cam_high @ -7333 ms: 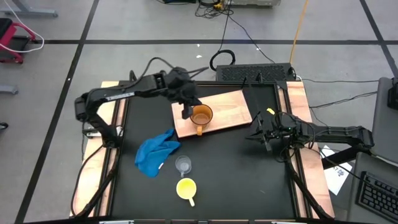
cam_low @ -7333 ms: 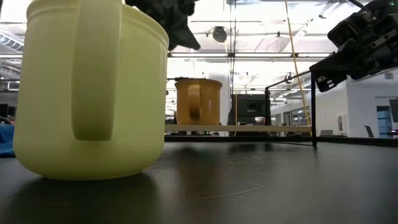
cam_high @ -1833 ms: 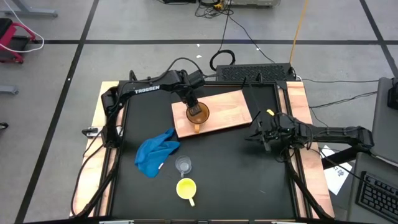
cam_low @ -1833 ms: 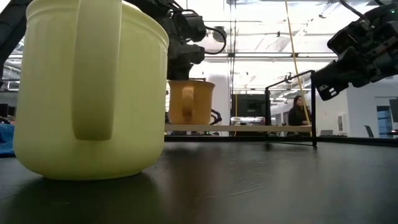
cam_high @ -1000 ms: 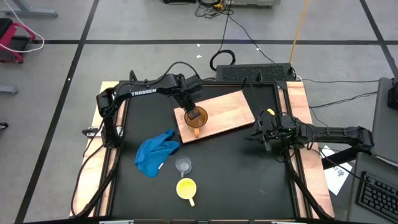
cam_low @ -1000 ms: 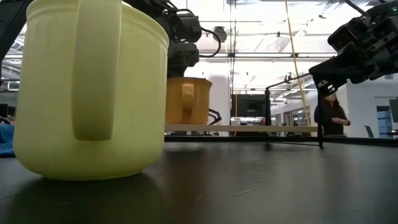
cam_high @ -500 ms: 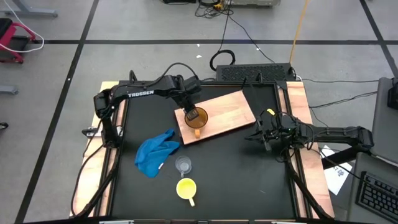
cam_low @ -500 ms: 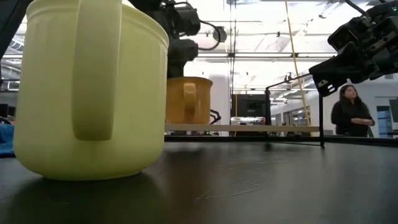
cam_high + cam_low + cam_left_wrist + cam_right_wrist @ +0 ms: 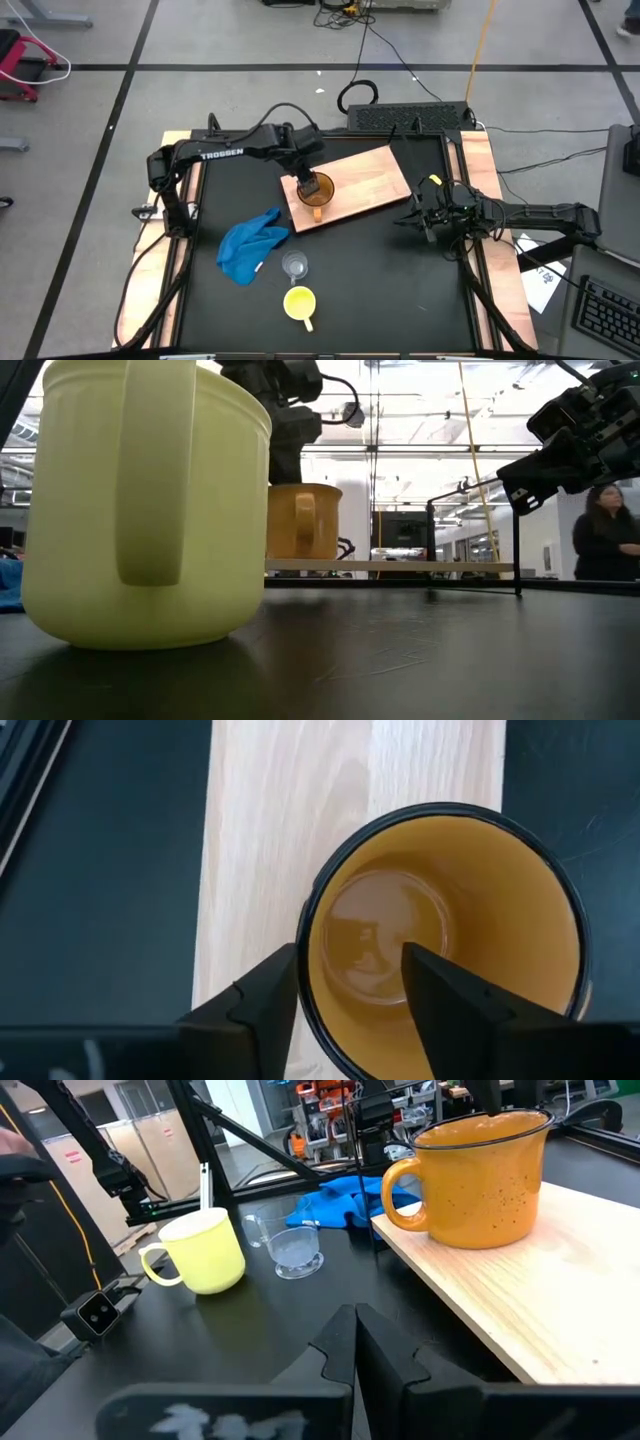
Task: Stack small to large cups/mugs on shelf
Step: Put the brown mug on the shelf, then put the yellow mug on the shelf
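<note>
I am seeing the left gripper [image 9: 308, 184] standing over the orange-brown mug [image 9: 317, 192], which is sitting on the light-wood shelf [image 9: 370, 180] near its corner. In the left wrist view the two dark fingers [image 9: 262, 1000] are straddling the dark rim of this mug [image 9: 440, 935] — one finger outside the wall, the other inside over the glossy ochre interior — and the gap between them is narrow, though I cannot tell if they are already pressing on the wall. The mug is round and speckled, with a handle, and it is standing upright on the pale straight grain of the board [image 9: 290, 830].

The right gripper [image 9: 425, 218] is waiting above the black bench [image 9: 380, 290], near the right edge, and its fingers [image 9: 355, 1345] are lying closed together with nothing between them. From its wrist camera I am seeing the yellow mug [image 9: 200, 1252], smooth and matte, and just beside it the small clear plastic cup [image 9: 292, 1245], both upright on the bench. In the high view the clear cup [image 9: 294, 265] is standing between the shelf and the yellow mug [image 9: 300, 302], and a crumpled blue cloth [image 9: 250, 245] is lying near it, on the left arm's side.
</note>
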Controlling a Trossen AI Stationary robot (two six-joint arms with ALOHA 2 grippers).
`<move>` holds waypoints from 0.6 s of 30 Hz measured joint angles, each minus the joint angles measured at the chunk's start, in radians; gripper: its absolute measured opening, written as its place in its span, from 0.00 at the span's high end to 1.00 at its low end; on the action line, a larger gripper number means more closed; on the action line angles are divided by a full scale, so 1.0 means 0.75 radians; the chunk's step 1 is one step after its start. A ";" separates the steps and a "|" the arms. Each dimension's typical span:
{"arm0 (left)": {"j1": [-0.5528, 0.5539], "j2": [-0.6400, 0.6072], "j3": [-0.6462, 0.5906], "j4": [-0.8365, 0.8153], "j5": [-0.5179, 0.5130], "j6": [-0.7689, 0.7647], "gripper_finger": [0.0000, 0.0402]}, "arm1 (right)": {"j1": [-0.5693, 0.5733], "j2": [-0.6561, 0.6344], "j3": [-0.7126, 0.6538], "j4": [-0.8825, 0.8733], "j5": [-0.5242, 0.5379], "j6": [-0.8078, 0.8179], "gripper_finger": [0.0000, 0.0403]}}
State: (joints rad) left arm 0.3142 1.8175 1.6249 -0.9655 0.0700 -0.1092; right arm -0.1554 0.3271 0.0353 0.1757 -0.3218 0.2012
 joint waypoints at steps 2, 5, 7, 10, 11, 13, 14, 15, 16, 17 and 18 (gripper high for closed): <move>-0.005 0.000 0.000 0.010 0.000 0.004 0.54 | 0.000 0.000 0.000 0.000 0.000 0.001 1.00; -0.009 0.000 0.000 0.028 0.007 0.015 0.54 | 0.000 0.001 0.000 -0.001 0.000 0.001 1.00; -0.010 0.000 0.000 0.039 0.008 0.029 0.54 | 0.000 0.000 0.000 0.000 0.000 0.003 1.00; -0.009 0.000 0.000 0.039 0.009 0.053 0.54 | 0.000 0.001 0.000 -0.001 0.000 0.017 1.00; -0.009 0.000 0.000 0.039 0.009 0.062 0.54 | 0.000 0.001 0.000 -0.001 0.000 0.025 1.00; -0.009 0.000 0.000 0.040 0.003 0.075 0.54 | 0.000 0.000 0.000 -0.001 0.001 0.030 1.00; -0.009 -0.008 0.000 0.039 -0.004 0.090 0.54 | 0.000 0.001 0.000 -0.001 0.001 0.031 1.00; -0.008 -0.019 0.000 0.037 -0.014 0.102 0.54 | 0.000 0.001 0.000 -0.001 0.001 0.030 1.00; -0.008 -0.029 0.000 0.041 -0.025 0.114 0.54 | 0.000 0.000 0.000 -0.001 0.001 0.030 1.00; -0.007 -0.048 0.001 0.048 -0.028 0.125 0.54 | 0.000 0.000 0.000 -0.001 0.001 0.030 1.00; -0.007 -0.073 0.001 0.048 -0.032 0.136 0.54 | 0.000 0.000 0.000 -0.001 0.001 0.031 1.00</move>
State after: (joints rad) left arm 0.3089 1.7631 1.6253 -0.9298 0.0462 -0.0073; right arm -0.1555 0.3275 0.0353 0.1753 -0.3214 0.2241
